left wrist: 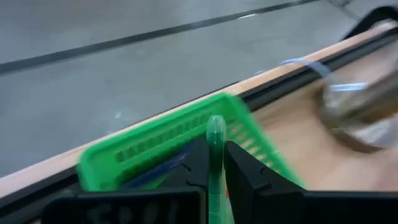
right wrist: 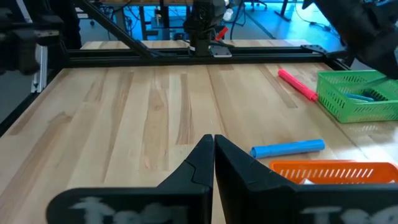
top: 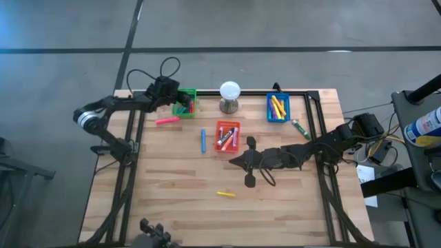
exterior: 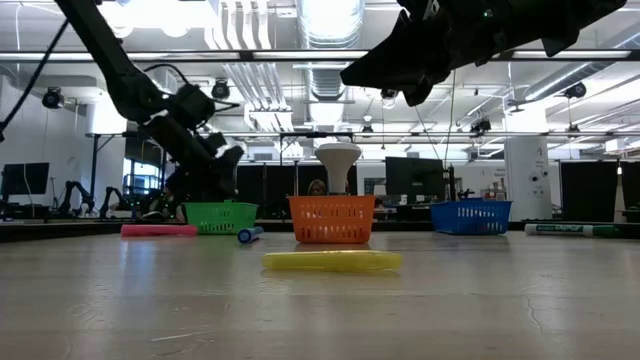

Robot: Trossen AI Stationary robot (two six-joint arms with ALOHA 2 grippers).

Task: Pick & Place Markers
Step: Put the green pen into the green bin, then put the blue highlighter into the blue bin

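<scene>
Yellow capped marker: nearest us, lying loose on our wooden table.
Left gripper: we clamp a green marker above the far-left green plastic bin.
Right gripper: pinched closed, empty, mid-table; blue marker just beside.

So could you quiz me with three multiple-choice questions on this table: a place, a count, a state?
1. Where does the yellow marker lie?
A. loose on the wood
B. in the green bin
C. under the ball

2. How many bins stand on the table?
A. one
B. three
C. five

3. What is the left hand doing?
A. hanging open
B. gripping a green marker
C. gripping a bin

Answers: A, it lies alone on bare wood; B, green, orange-red, blue; B, its fingers clamp the marker over the green bin.
</scene>
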